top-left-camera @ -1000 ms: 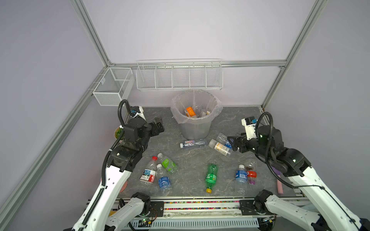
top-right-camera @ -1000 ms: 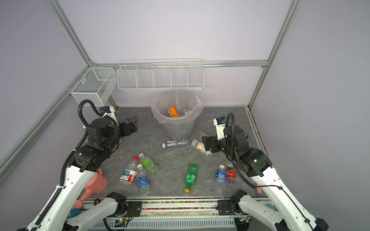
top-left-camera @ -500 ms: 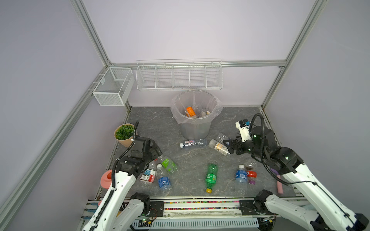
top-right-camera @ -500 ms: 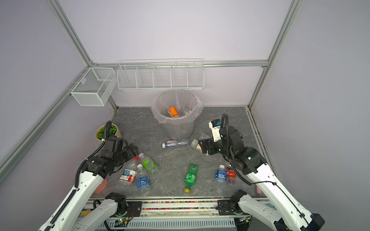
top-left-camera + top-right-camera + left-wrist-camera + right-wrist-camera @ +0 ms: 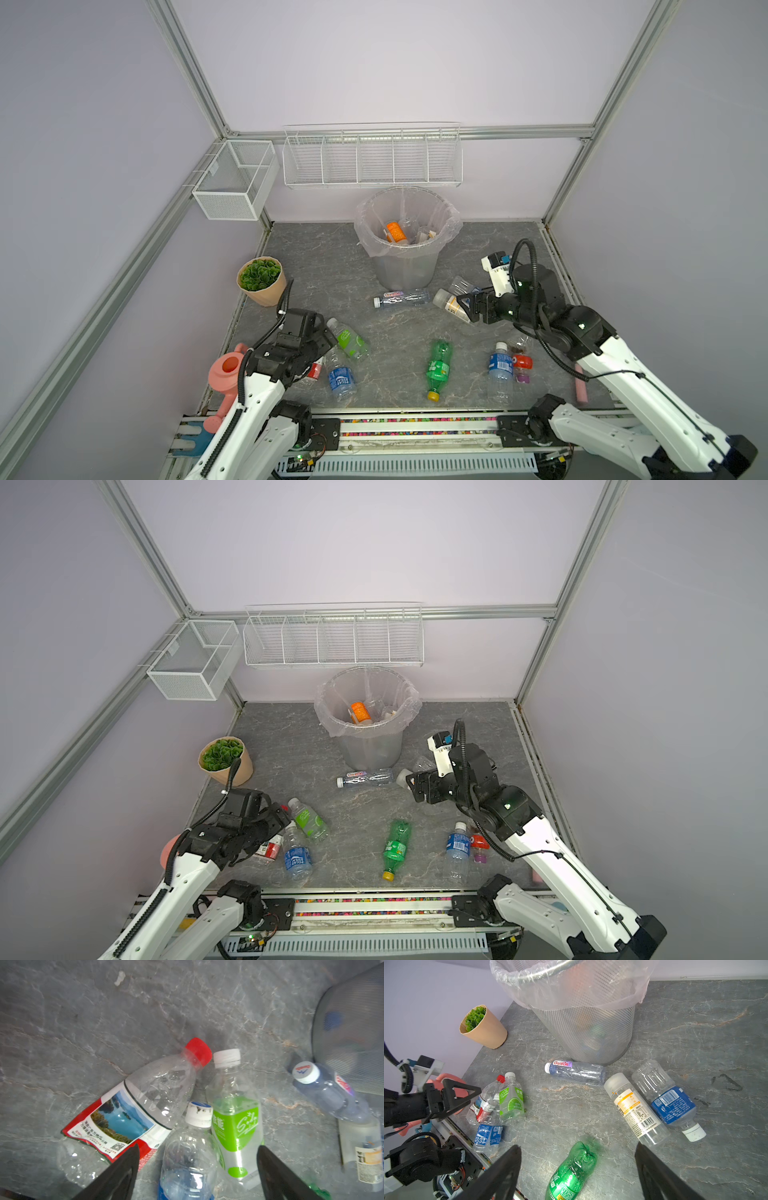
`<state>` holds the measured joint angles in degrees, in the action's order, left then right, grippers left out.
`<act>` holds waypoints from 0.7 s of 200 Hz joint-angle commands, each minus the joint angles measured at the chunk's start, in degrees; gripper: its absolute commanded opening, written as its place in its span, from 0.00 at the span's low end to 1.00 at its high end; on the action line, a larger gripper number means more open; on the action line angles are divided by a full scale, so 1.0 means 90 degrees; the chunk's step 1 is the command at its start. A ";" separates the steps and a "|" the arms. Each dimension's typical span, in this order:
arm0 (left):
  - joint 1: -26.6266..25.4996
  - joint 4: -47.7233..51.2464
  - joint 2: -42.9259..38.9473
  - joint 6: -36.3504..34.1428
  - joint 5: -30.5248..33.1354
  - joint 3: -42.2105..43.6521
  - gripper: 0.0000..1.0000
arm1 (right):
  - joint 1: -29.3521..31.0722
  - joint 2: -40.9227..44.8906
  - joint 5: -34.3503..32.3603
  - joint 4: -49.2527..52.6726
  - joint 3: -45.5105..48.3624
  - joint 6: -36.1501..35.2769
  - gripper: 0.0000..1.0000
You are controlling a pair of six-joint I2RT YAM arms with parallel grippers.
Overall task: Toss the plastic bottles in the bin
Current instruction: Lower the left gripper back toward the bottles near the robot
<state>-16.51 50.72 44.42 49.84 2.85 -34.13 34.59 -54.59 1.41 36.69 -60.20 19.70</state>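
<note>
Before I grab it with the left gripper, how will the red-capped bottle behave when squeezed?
The red-capped bottle looks empty and dented, so it is probably light and soft under the jaws. Its flattened label end should resist rolling; the neighbouring green-label bottle may shift.

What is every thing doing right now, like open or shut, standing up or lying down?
bin, upright, bag-lined, some bottles inside
left tool, open, holding nothing
right tool, open, holding nothing
red-capped bottle, lying, crushed, capped
lime-label bottle, lying, capped
green bottle, lying, dented, yellow cap on
Ganten bottle, lying at the bin's foot, capped
plant pot, upright
</note>
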 commanded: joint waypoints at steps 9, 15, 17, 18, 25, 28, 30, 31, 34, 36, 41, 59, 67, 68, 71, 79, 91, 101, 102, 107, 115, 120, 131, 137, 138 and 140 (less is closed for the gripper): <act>-0.0021 -0.0096 0.0080 0.0237 0.0532 -0.0017 0.88 | 0.0023 0.0164 0.0019 0.0018 0.0169 0.0010 0.88; -0.0021 -0.0091 0.0057 0.0234 0.0607 -0.0007 0.88 | 0.0016 0.0203 0.0009 0.0025 0.0208 0.0022 0.88; -0.0021 -0.0077 0.0062 0.0233 0.0622 -0.0009 0.88 | 0.0017 0.0205 0.0000 0.0020 0.0218 0.0021 0.88; -0.0021 -0.0073 0.0058 0.0233 0.0626 -0.0013 0.88 | 0.0021 0.0215 -0.0005 0.0018 0.0221 0.0019 0.88; -0.0012 -0.0029 0.0052 0.0224 0.0662 -0.0016 0.88 | 0.0018 0.0239 -0.0005 0.0016 0.0260 0.0041 0.88; -0.0011 -0.0014 0.0054 0.0220 0.0661 -0.0025 0.88 | 0.0018 0.0239 -0.0008 0.0008 0.0277 0.0046 0.88; -0.0006 0.0003 0.0054 0.0223 0.0665 -0.0026 0.88 | 0.0020 0.0246 -0.0010 0.0014 0.0286 0.0044 0.88; -0.0009 0.0011 0.0054 0.0218 0.0667 -0.0026 0.88 | 0.0022 0.0250 -0.0010 0.0015 0.0295 0.0046 0.88; -0.0011 0.0035 0.0054 0.0215 0.0656 -0.0033 0.88 | 0.0015 0.0247 -0.0003 0.0001 0.0305 0.0047 0.88; -0.0013 0.0055 0.0047 0.0217 0.0642 -0.0035 0.88 | 0.0022 0.0253 0.0004 -0.0005 0.0313 0.0059 0.88; -0.0011 0.0090 0.0038 0.0215 0.0606 -0.0033 0.88 | 0.0015 0.0253 0.0001 -0.0021 0.0333 0.0071 0.88; -0.0011 0.0231 -0.0078 0.0221 0.0505 -0.0016 0.86 | 0.0022 0.0222 0.0046 -0.0072 0.0380 0.0109 0.88; -0.0020 0.0312 -0.0102 0.0232 0.0487 -0.0035 0.85 | 0.0023 0.0203 0.0058 -0.0107 0.0390 0.0115 0.88; -0.0025 0.0317 -0.0102 0.0233 0.0476 -0.0036 0.85 | 0.0024 0.0199 0.0063 -0.0114 0.0390 0.0120 0.88; -0.0037 0.0327 -0.0102 0.0265 0.0468 -0.0030 0.85 | 0.0015 0.0204 0.0070 -0.0123 0.0383 0.0125 0.88; -0.0059 0.0365 -0.0344 0.0353 0.0485 -0.0024 0.84 | 0.0020 0.0177 0.0092 -0.0163 0.0390 0.0135 0.88; -0.0070 0.0367 -0.0409 0.0414 0.0504 0.0010 0.84 | 0.0023 0.0139 0.0112 -0.0215 0.0381 0.0168 0.88; -0.0070 0.0349 -0.0379 0.0388 0.0432 0.0032 0.83 | 0.0024 0.0101 0.0141 -0.0240 0.0362 0.0174 0.88; -0.0070 0.0345 -0.0372 0.0379 0.0424 0.0032 0.82 | 0.0024 0.0095 0.0148 -0.0244 0.0362 0.0184 0.88; -0.0077 0.0347 -0.0340 0.0361 0.0353 0.0041 0.80 | 0.0020 0.0079 0.0167 -0.0250 0.0347 0.0184 0.88; -0.0129 0.0368 -0.0276 0.0346 0.0232 0.0031 0.78 | 0.0025 0.0055 0.0183 -0.0254 0.0330 0.0196 0.88; -0.0165 0.0422 -0.0217 0.0351 0.0173 -0.0012 0.77 | 0.0024 0.0052 0.0180 -0.0263 0.0332 0.0196 0.88; -0.0351 0.0491 -0.0170 0.0384 0.0118 -0.0069 0.76 | 0.0027 0.0057 0.0171 -0.0279 0.0351 0.0194 0.88; -0.0515 0.0546 0.0018 0.0451 0.0183 -0.0110 0.76 | 0.0029 0.0043 0.0175 -0.0284 0.0355 0.0196 0.88; -0.0551 0.0546 0.0022 0.0464 0.0192 -0.0117 0.76 | 0.0027 0.0046 0.0175 -0.0290 0.0358 0.0200 0.88; -0.0610 0.0561 0.0034 0.0496 0.0218 -0.0129 0.76 | 0.0025 0.0042 0.0175 -0.0288 0.0360 0.0210 0.88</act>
<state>-18.39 52.36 42.76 52.07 5.10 -34.13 34.61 -54.00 1.93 35.59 -57.47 20.67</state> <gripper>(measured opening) 0.765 0.883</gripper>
